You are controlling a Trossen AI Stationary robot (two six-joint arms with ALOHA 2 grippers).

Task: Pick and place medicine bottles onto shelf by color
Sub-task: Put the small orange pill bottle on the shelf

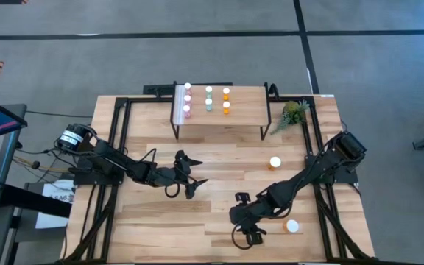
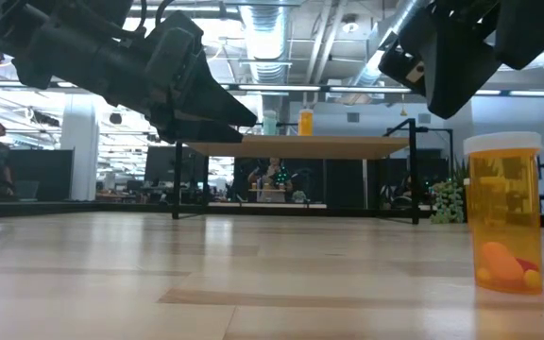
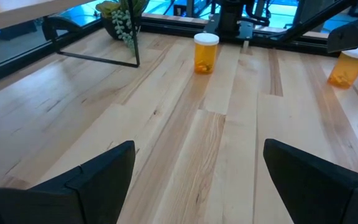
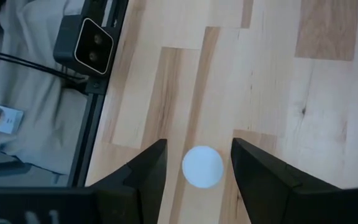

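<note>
Bottles (image 1: 207, 98) on shelf (image 1: 245, 112), light-wood table (image 1: 219, 165)

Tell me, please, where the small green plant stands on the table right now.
In the high view, the small green plant stands at the table's far right corner, just beside the right legs of the shelf, with an orange bottle nearer on the bare wood.

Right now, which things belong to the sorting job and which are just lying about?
Job: shelf; bottles on it; three orange bottles on the table.
Lying about: plant; camera at the table edge.
</note>
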